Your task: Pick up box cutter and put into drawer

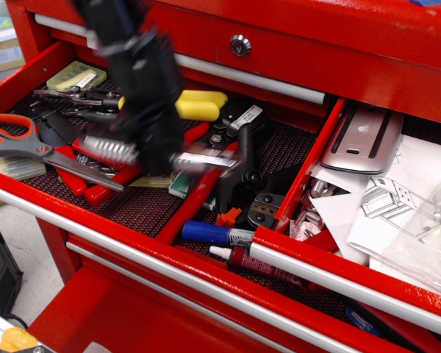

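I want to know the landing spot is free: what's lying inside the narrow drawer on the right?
In the drawer: a silver mouse, printed papers and a clear plastic bag. Whatever lies beneath them is hidden.
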Tool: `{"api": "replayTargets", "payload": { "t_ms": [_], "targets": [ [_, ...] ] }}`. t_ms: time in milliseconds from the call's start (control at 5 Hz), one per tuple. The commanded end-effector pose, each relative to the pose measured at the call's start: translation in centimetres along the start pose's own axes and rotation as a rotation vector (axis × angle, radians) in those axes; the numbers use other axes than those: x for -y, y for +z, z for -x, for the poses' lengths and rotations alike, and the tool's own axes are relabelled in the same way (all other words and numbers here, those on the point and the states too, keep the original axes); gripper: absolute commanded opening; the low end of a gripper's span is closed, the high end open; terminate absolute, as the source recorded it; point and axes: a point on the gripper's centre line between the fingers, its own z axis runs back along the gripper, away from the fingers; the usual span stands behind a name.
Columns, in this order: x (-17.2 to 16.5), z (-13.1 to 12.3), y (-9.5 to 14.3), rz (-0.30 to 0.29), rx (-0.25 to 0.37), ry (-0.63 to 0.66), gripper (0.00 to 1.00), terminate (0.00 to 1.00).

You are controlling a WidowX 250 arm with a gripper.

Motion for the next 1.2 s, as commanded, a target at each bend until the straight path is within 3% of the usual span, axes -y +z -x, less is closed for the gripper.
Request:
{"api": "replayTargets", "payload": {
  "t_ms": [0,200,400,600,1000],
  "targets": [
    [3.0,-10.4,5.8,-0.201,-0.027,0.39,0.0,0.0],
    [3.5,-15.4,6.1,-0.246,-0.004,0.627,0.0,0.0],
    [3.4,-19.3,4.6,-0.34,-0.004,0.756,0.0,0.0],
    [2.4,-19.4,3.9,-0.331,0.044,0.782,1.0,0.0],
    [2.4,-19.4,3.9,-0.331,0.044,0.782,1.0,0.0]
  ]
}}
